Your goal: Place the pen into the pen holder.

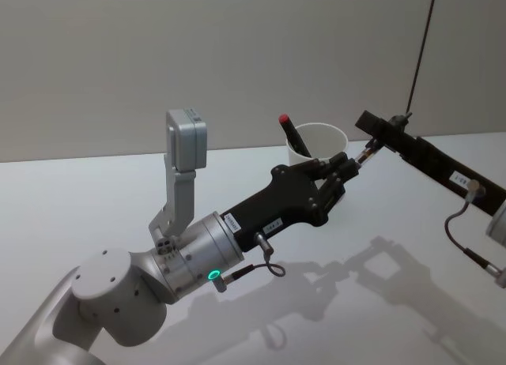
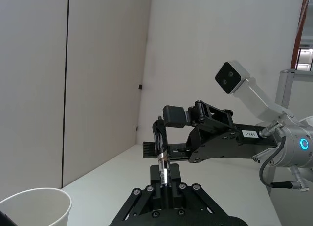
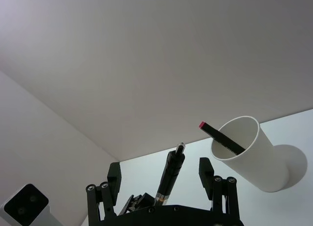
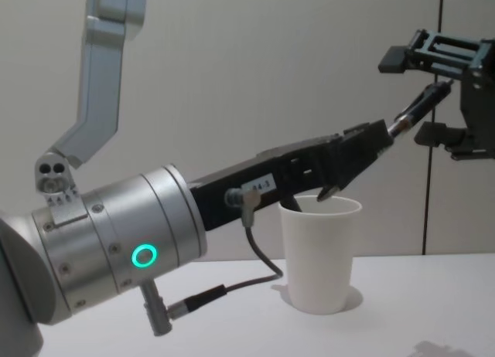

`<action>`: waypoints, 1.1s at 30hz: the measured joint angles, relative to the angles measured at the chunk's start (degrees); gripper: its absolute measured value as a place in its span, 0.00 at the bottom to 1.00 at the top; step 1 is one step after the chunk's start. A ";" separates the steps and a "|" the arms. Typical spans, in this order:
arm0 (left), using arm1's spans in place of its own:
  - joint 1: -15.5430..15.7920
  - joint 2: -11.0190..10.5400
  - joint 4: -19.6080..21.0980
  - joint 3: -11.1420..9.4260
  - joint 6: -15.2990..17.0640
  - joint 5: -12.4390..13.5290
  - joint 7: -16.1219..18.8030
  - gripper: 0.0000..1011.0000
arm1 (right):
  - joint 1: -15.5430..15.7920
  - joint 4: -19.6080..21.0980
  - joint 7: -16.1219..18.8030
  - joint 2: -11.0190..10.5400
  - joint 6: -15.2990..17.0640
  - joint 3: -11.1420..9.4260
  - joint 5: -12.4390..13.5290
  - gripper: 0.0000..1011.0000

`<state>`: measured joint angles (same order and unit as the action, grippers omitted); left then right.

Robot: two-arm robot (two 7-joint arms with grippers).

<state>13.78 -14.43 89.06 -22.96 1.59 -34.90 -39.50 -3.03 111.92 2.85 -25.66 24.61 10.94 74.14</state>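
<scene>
From the head, the left gripper (image 1: 341, 174) reaches over the white table (image 1: 95, 199), clamped on the pen (image 1: 365, 155) just beside the pen holder (image 1: 320, 140) — a red-tipped pen (image 1: 291, 132) leans inside it — while the right gripper (image 1: 383, 137) meets the pen's far end. The left wrist view shows the pen gripped between its own fingers, with the cup nearby. The right wrist and chest views show the right fingers (image 3: 206, 168) spread apart — the pen lies between them, gaps on both sides, higher than the cup's rim.
</scene>
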 joint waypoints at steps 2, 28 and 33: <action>0.00 0.00 0.00 0.00 0.00 0.00 0.00 0.11 | -0.01 0.00 0.00 -0.01 -0.04 0.04 0.00 0.99; 0.00 0.00 0.00 0.00 0.00 0.00 0.00 0.11 | -0.19 0.20 -0.26 0.12 -0.72 0.82 0.86 0.99; 0.00 0.00 0.00 0.00 0.00 0.00 0.00 0.11 | -0.19 0.23 -0.29 0.12 -0.76 0.86 0.89 0.99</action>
<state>13.78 -14.43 89.07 -22.96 1.59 -34.90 -39.50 -3.22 112.14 2.57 -25.55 23.84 11.80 75.03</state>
